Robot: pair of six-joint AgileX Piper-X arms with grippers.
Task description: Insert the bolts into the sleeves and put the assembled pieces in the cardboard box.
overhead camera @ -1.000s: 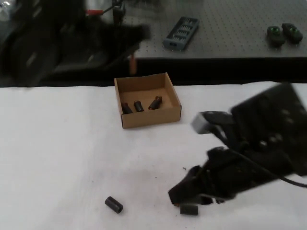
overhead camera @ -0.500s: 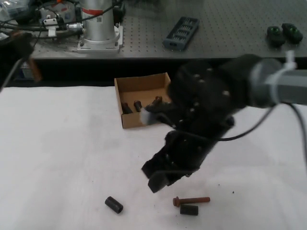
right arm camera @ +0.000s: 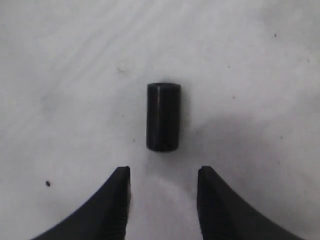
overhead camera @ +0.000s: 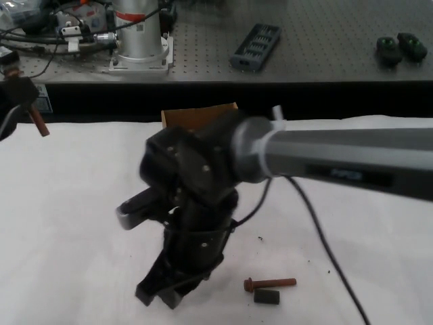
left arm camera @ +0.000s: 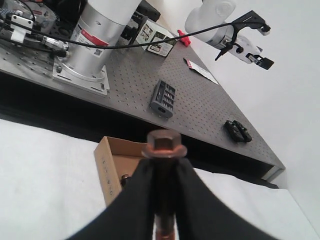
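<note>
My left gripper (left arm camera: 164, 200) is shut on a copper-coloured bolt (left arm camera: 164, 146), whose hex head sticks out past the fingertips. In the high view it hangs at the far left (overhead camera: 28, 107), above the white cloth, with the bolt (overhead camera: 38, 124) angled down. My right gripper (right arm camera: 162, 200) stands open just above a black sleeve (right arm camera: 163, 117) lying on the cloth; the sleeve lies a little beyond the fingertips, in line with the gap. Seen from above, the right gripper (overhead camera: 162, 292) covers that sleeve. A second bolt (overhead camera: 270, 282) and a second sleeve (overhead camera: 266, 296) lie side by side near the front. The cardboard box (overhead camera: 196, 115) is mostly hidden behind the right arm.
The box (left arm camera: 111, 165) holds dark pieces, partly hidden by my left fingers. Behind the cloth runs a perforated metal bench with a silver column (overhead camera: 139, 30), a blue-grey rack (overhead camera: 256, 46) and two small black parts (overhead camera: 400, 49).
The right arm swung from the front right across to the front left, uncovering a bolt beside the right-hand sleeve. The left gripper with its bolt moved off to the far left.
</note>
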